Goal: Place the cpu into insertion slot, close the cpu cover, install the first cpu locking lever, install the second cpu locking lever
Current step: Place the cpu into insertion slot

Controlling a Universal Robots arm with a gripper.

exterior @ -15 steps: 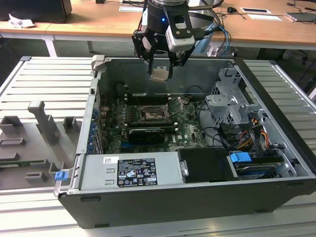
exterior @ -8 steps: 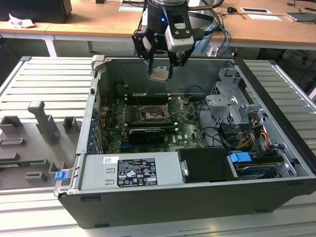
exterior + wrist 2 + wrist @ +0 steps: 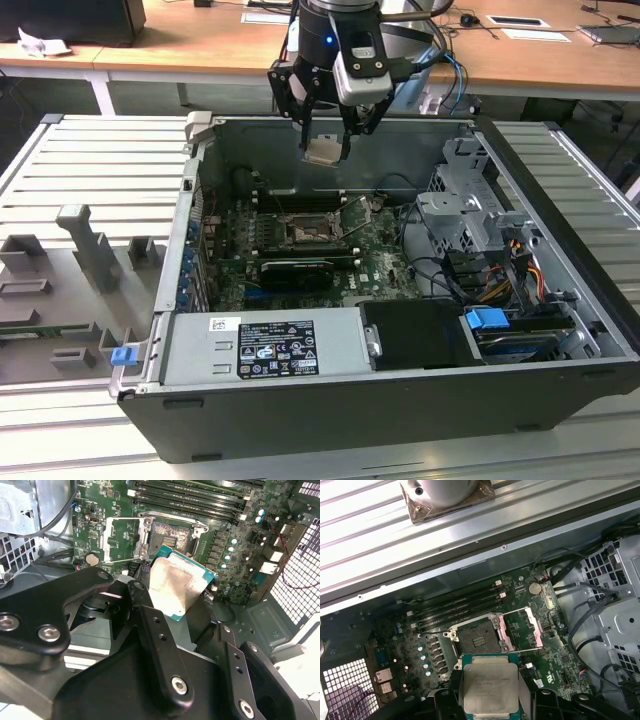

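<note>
My gripper (image 3: pixel 326 147) hangs above the open computer case, shut on the cpu (image 3: pixel 322 152), a flat square chip with a pale metal top. In both wrist views the cpu (image 3: pixel 490 687) (image 3: pixel 177 587) sits between the black fingers (image 3: pixel 447 700), tilted in the second wrist view. The insertion slot (image 3: pixel 476 639) (image 3: pixel 170 537) (image 3: pixel 305 232) lies bare below and ahead of the chip, its dark pin field showing. The cpu cover (image 3: pixel 520 627) (image 3: pixel 122 540) stands flipped open beside the slot, with thin wire levers raised at its edges.
Long black memory slots (image 3: pixel 455 607) run beside the socket. A black card (image 3: pixel 295 270) crosses the board nearer the camera, with the grey power supply (image 3: pixel 265 345) in front. A drive cage (image 3: pixel 470 210) and cables (image 3: pixel 500 270) are at the exterior view's right. The case wall (image 3: pixel 470 550) rises close by.
</note>
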